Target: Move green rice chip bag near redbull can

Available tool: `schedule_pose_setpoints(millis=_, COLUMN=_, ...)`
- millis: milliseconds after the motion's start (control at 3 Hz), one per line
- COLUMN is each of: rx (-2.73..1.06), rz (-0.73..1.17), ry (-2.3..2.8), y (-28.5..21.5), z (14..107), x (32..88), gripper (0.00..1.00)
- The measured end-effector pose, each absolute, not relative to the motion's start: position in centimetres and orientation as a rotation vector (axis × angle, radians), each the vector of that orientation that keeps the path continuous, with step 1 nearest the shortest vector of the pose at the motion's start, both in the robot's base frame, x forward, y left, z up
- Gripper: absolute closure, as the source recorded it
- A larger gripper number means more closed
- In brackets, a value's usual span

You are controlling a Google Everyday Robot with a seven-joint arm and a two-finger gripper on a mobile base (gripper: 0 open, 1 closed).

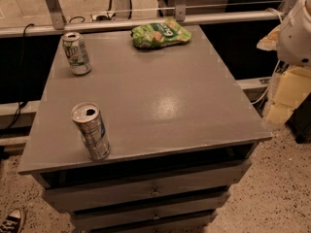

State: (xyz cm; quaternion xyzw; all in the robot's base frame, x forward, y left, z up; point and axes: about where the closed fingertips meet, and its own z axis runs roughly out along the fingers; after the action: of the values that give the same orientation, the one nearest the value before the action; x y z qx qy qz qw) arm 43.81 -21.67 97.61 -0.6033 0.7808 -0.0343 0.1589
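The chip bag lies flat at the far edge of the grey cabinet top, well apart from the slim silver can standing near the front left corner. A wider whitish can stands at the far left. The bag is judged light, soft and crinkly (its contents easily crushed), so it is best pinched across a crimped end with mild pressure. The gripper is partly seen: its cream fingers show below a white rounded part of the arm at the right edge, open and holding nothing.
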Motion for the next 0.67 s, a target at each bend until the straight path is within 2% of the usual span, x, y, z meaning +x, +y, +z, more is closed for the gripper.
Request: schedule_pose_setpoints(millis=667, rx=-1.771, rz=-0.043, ry=2.169, y=-20.1, z=96.2, x=45.6, gripper=0.00)
